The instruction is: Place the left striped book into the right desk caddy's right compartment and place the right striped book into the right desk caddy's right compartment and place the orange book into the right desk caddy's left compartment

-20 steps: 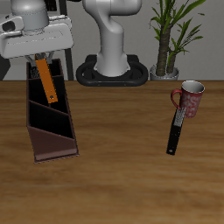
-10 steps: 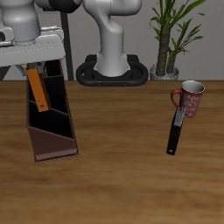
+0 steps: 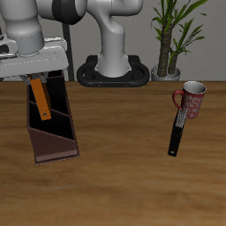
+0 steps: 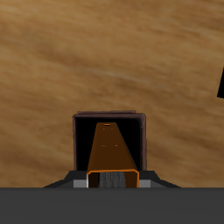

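**Orange book lowering into caddy**

Near to far. The narrow black book point(image 3: 177, 131) and the mug point(image 3: 192, 99) are unmoved over the last second, well apart from the work.

The right desk caddy point(image 3: 53, 141) has not shifted. The orange book point(image 3: 40, 97) has: a second ago it hung tilted above the caddy's front compartment; now it sits lower and closer to upright, its lower end inside the caddy walls. Judgement: insertion is under way, release not yet due. Neither striped book is visible in either view.

The gripper point(image 3: 33, 74) is directly over the caddy's front compartment, pointing down, its fingers closed on the book's upper end. The wrist view confirms this: the orange book point(image 4: 110, 150) runs straight down into a dark compartment point(image 4: 84, 140).
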You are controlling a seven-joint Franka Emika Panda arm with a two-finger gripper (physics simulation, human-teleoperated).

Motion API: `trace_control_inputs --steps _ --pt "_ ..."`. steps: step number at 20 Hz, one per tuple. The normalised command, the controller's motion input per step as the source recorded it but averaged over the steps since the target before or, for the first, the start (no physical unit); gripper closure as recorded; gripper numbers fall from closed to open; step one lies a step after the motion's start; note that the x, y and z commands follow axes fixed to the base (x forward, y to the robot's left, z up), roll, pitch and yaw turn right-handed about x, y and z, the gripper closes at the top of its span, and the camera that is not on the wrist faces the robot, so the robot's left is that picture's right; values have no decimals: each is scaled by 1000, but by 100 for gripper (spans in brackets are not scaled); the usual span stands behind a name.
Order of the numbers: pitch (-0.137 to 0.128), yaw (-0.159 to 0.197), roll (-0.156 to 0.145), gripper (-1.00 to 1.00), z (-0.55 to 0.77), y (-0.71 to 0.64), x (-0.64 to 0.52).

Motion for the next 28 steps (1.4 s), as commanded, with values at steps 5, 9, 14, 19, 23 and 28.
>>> trace_control_inputs --steps 5,9,14,19,23,28 --pt "-7 -7 -24 100 -156 -83 9" --pt "6 1 19 100 -259 27 -53" --pt "61 -8 13 100 -448 60 108" --pt "47 21 -38 -100 -303 33 152" --pt "20 -28 -54 -100 0 -121 -42" --pt "25 7 -61 -100 8 -38 -22"
